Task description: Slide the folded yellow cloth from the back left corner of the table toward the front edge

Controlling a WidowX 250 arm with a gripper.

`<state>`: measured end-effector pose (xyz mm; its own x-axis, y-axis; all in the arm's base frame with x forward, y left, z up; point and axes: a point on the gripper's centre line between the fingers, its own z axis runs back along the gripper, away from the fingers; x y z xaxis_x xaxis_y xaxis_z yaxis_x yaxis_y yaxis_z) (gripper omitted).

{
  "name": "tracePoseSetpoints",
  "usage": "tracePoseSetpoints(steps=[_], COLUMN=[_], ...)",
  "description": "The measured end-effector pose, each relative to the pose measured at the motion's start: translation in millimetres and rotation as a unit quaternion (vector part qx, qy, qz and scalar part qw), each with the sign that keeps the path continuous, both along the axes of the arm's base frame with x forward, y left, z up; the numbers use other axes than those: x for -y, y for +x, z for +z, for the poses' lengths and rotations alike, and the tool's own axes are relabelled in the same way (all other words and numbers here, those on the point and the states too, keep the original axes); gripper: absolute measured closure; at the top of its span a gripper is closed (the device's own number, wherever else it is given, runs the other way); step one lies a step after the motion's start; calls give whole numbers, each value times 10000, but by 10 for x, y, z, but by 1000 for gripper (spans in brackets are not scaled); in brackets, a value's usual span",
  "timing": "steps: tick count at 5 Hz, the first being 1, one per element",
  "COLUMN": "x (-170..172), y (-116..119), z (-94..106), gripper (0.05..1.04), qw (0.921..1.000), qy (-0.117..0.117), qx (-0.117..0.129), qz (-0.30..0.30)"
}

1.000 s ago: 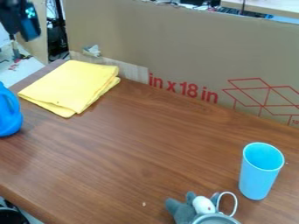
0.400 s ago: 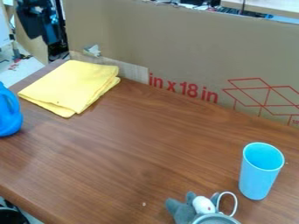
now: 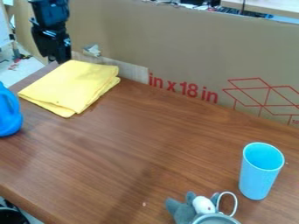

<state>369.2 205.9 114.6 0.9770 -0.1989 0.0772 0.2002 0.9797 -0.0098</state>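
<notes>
lab-like room, black robot arm [image 3: 51, 22] above a wooden table [image 3: 146, 144], cardboard panel [image 3: 169, 48] behind, cluttered surface [image 3: 231, 9] beyond it

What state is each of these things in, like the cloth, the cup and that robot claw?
Gripper: hanging down beside the cloth's far corner.
Yellow cloth: folded, lying flat.
Light blue cup: upright, open at the top.
Blue container: partly out of view.
Cardboard: standing upright behind the table.

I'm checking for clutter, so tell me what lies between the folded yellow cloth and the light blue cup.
Between the yellow cloth and the light blue cup, the camera view shows just bare wooden tabletop.
</notes>
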Motion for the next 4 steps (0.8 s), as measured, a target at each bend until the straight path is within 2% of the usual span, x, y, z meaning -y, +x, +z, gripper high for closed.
tracePoseSetpoints(steps=[2,3,4], x=[-146,-230,-292], y=[136,190,202], z=[-147,-214,-353], gripper=[82,82,82], qw=[9991,9981,9970], qy=[347,532,646], qx=[19,-63,-257], qz=[226,310,351])
